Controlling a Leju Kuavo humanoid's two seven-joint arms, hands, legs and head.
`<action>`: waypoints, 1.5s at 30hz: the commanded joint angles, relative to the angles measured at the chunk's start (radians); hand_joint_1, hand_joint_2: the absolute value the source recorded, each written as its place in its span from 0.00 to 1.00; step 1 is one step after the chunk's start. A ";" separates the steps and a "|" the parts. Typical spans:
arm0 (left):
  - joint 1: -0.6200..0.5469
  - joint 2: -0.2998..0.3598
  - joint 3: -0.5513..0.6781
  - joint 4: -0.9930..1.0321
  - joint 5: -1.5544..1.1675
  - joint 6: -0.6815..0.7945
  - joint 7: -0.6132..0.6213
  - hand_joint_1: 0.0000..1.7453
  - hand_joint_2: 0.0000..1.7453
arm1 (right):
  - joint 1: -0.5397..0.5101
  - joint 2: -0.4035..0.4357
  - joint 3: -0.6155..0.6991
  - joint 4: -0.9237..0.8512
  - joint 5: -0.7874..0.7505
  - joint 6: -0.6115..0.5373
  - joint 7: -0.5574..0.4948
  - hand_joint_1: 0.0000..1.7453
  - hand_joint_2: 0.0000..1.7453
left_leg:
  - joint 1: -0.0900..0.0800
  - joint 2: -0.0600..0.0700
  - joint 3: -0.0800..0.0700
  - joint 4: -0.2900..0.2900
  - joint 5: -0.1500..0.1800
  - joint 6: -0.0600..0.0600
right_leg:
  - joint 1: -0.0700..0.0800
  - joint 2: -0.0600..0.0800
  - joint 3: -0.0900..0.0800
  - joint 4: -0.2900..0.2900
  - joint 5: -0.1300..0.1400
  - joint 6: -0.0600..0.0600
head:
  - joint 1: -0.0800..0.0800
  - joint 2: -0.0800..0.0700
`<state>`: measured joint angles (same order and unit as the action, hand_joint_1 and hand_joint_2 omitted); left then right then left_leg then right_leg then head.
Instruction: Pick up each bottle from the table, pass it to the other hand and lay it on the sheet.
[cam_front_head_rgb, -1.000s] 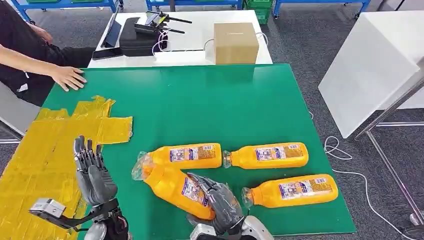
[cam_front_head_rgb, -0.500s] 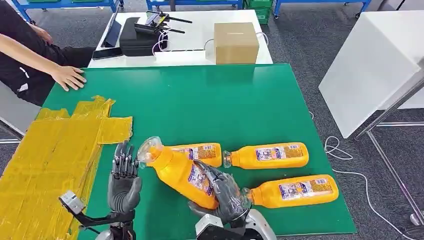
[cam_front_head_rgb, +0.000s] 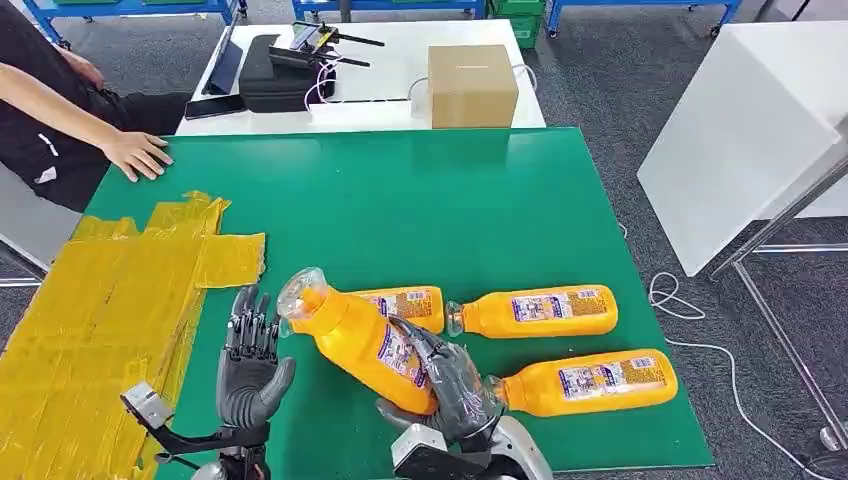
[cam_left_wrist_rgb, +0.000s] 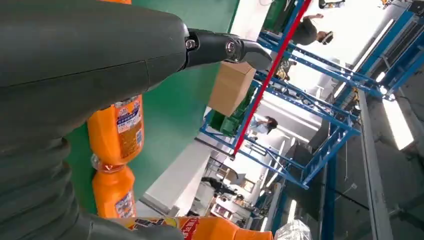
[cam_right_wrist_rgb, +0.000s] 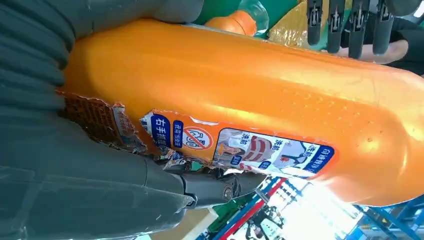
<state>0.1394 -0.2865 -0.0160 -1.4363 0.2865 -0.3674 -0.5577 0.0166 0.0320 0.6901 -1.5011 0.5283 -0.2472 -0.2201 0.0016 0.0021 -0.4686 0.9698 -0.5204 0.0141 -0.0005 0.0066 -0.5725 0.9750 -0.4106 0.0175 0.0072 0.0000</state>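
The right hand (cam_front_head_rgb: 447, 385) holds an orange bottle (cam_front_head_rgb: 360, 343) around its lower half, with its fingers wrapped over the label. The bottle is lifted off the green desk (cam_front_head_rgb: 400, 210) and tilted, with its clear cap end pointing up and toward the left hand (cam_front_head_rgb: 247, 365). The left hand stands upright just beside the cap end, with its palm facing the bottle. Its fingers are spread wide and it holds nothing.

Three more orange bottles lie flat on the desk. One (cam_front_head_rgb: 410, 305) is partly behind the held bottle. One (cam_front_head_rgb: 535, 311) lies to its right. One (cam_front_head_rgb: 585, 382) lies nearer the front edge, close to the right hand.

A yellow sheet (cam_front_head_rgb: 110, 310) covers the left part of the desk. A person's hand (cam_front_head_rgb: 138, 155) rests flat on the far left corner of the desk. A brown box (cam_front_head_rgb: 472, 85) sits on a white table behind the desk.
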 joint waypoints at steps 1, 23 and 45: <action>-0.015 0.033 -0.030 0.057 -0.003 -0.023 0.009 0.00 1.00 | -0.039 0.010 -0.030 0.046 -0.007 0.008 -0.008 1.00 1.00 | 0.001 0.000 0.002 -0.002 0.000 -0.001 | 0.001 0.000 0.002 -0.002 0.000 0.000 | 0.000 0.000; -0.061 0.051 -0.094 0.107 0.042 -0.186 0.009 0.00 1.00 | -0.240 0.120 0.054 0.369 0.008 0.133 0.039 1.00 1.00 | 0.001 0.001 0.003 -0.002 0.001 -0.001 | 0.001 0.001 0.003 -0.002 0.001 0.000 | 0.000 0.000; -0.103 0.059 -0.052 0.171 0.000 -0.124 0.003 0.00 1.00 | -0.348 0.172 0.329 0.540 0.083 0.222 0.046 1.00 1.00 | 0.001 0.000 0.004 -0.003 0.001 -0.001 | 0.002 0.000 0.003 -0.003 0.001 0.000 | 0.000 0.000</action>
<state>0.0859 -0.2560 -0.0744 -1.3531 0.3075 -0.5111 -0.5585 -0.2670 0.2144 0.8481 -1.0666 0.5875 -0.0610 -0.1560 0.0020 0.0022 -0.4684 0.9698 -0.5197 0.0135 0.0006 0.0066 -0.5730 0.9758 -0.4105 0.0174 0.0072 0.0000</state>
